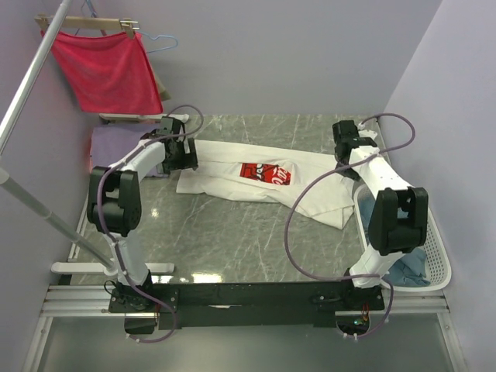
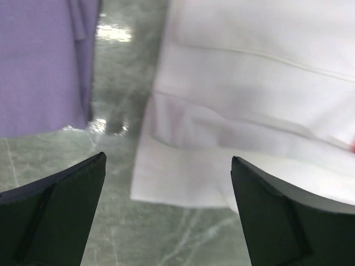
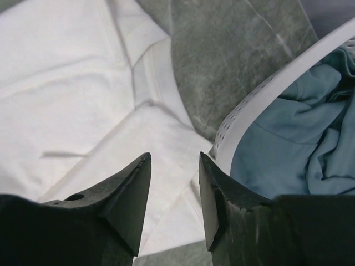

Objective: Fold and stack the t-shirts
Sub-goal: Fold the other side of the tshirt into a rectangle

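On the table (image 1: pixel 232 240), the left hand (image 2: pixel 167 157) is wide, the right hand (image 3: pixel 175 155) narrow, both empty; pinch the white t-shirt (image 1: pixel 225 170) evenly at its ends.

Your top view high behind, down over the tabletop (image 1: pixel 232 232); both wrist views close, white t-shirt (image 1: pixel 225 174) common to all.

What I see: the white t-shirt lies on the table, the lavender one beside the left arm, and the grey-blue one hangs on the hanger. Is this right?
Not quite. The grey-blue t-shirt is not hanging: it lies in the white basket, as the right wrist view shows. The white t-shirt does lie on the table, and the lavender t-shirt beside the left arm.
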Robot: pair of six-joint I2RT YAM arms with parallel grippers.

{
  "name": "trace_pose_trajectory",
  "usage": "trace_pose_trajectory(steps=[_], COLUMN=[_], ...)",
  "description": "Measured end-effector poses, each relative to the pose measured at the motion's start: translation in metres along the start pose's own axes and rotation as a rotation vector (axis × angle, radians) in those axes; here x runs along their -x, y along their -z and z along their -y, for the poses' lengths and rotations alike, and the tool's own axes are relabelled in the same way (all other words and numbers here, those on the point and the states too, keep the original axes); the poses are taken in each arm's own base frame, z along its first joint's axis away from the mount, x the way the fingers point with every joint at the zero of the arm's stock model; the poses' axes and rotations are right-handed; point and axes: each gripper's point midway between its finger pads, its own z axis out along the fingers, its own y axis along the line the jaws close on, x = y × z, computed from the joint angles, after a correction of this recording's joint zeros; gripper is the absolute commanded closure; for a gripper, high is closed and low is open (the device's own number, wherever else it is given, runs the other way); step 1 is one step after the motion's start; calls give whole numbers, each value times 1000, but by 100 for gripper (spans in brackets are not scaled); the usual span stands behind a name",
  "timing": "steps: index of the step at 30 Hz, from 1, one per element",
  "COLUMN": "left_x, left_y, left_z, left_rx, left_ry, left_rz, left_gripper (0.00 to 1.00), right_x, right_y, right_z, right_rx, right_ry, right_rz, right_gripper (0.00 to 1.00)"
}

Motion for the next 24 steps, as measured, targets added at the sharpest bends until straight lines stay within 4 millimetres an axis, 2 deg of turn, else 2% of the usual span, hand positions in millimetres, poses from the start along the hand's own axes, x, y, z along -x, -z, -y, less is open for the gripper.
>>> trace_pose_trajectory(steps=[4,6,8,11,15,18,24], left_x=[8,11,7,-22,-80,-104,-91], left_y=[30,41,46,40,23,16,19], left_z=[23,37,51,65,56,45,42], left_rx=[-118,-162,-203,-238,-224,-201,-183], left_ry=[2,-4,-19,-37,-12,18,48], left_rz=[57,81,85,35,-90,-138,-64], left_gripper=[1,1,1,1,0,1,0], right_x=[6,1,-13,-48,-100,-119,-129], right_y=[23,34,42,47,42,38,31], right_z=[-9,-23,-38,-54,-58,-54,-51], right_rx=[125,218,304,406,459,453,431], right_ry=[-8,7,29,70,109,115,111], right_rz=[5,-20,-55,-142,-271,-322,-341], right_gripper=[52,52,52,53,53,53,54])
